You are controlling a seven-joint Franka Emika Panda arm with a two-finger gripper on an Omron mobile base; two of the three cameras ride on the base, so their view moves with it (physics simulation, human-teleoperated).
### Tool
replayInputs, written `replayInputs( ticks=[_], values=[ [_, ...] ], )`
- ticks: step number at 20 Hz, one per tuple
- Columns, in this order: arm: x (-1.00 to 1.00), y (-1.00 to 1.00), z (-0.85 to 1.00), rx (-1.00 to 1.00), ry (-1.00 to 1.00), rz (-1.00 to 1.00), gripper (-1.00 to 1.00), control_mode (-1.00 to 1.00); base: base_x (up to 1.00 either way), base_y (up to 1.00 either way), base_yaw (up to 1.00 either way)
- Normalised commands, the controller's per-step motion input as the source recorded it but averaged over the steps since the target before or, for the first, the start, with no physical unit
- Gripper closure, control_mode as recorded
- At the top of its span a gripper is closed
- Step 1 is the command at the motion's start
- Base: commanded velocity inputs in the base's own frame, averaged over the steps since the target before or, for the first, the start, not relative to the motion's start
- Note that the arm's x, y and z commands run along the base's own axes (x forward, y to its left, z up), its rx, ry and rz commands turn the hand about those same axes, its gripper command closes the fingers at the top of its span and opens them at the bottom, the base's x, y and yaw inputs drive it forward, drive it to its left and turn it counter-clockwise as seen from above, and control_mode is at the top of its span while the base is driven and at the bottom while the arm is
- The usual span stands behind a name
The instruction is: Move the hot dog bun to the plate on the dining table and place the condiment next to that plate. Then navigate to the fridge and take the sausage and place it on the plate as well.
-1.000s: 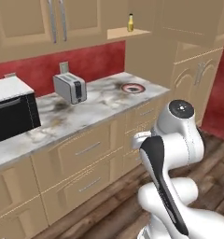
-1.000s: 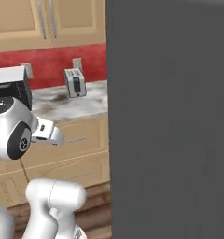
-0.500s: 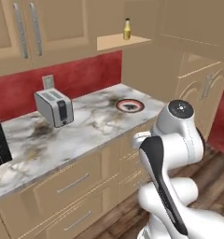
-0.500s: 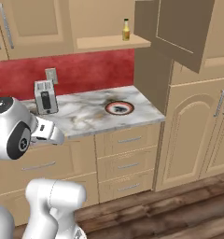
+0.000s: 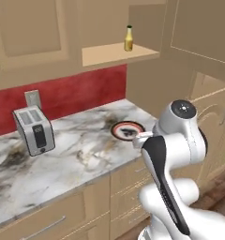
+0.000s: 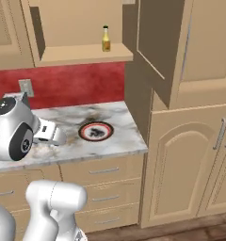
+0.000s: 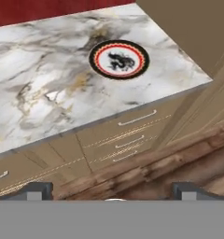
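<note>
The condiment [image 5: 128, 38], a small yellow bottle with a green cap, stands upright on an open wall shelf [image 6: 82, 54], also seen as the bottle [image 6: 106, 38] from the right. Below it, a round plate [image 5: 127, 130] [image 6: 95, 131] [image 7: 119, 59] with a red and black rim and a dark-marked white centre lies bare on the wood-drawered marble counter [image 7: 39, 93]. My gripper [image 7: 115, 193] is open, empty, and hangs above the floor in front of the counter. The hot dog bun, dining table, fridge and sausage are out of view.
A steel toaster [image 5: 33, 131] stands at the counter's left by a wall outlet [image 5: 33, 97]. An open cabinet door [image 6: 155, 47] juts out right of the shelf. Tall wooden cabinets [image 6: 181, 164] close the right side. Wooden floor [image 7: 179, 163] lies below.
The whole picture has shifted as the base moved: counter, plate and shelf now sit closer and more central. The arm holds the same pose and the gripper stays open.
</note>
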Motion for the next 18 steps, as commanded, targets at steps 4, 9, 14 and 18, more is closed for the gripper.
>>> replayInputs(
  ticks=[4, 9, 14, 18],
  values=[
    [0.00, 0.00, 0.00, 0.00, 0.00, 0.00, -1.00, 1.00, 1.00, -0.37, 0.33],
    [0.00, 0.00, 0.00, 0.00, 0.00, 0.00, -1.00, 1.00, 0.72, -0.41, 0.37],
    [0.00, 0.00, 0.00, 0.00, 0.00, 0.00, -1.00, 1.00, 0.51, -0.44, 0.35],
    [0.00, 0.00, 0.00, 0.00, 0.00, 0.00, -1.00, 1.00, 0.56, -0.27, 0.13]
  ],
)
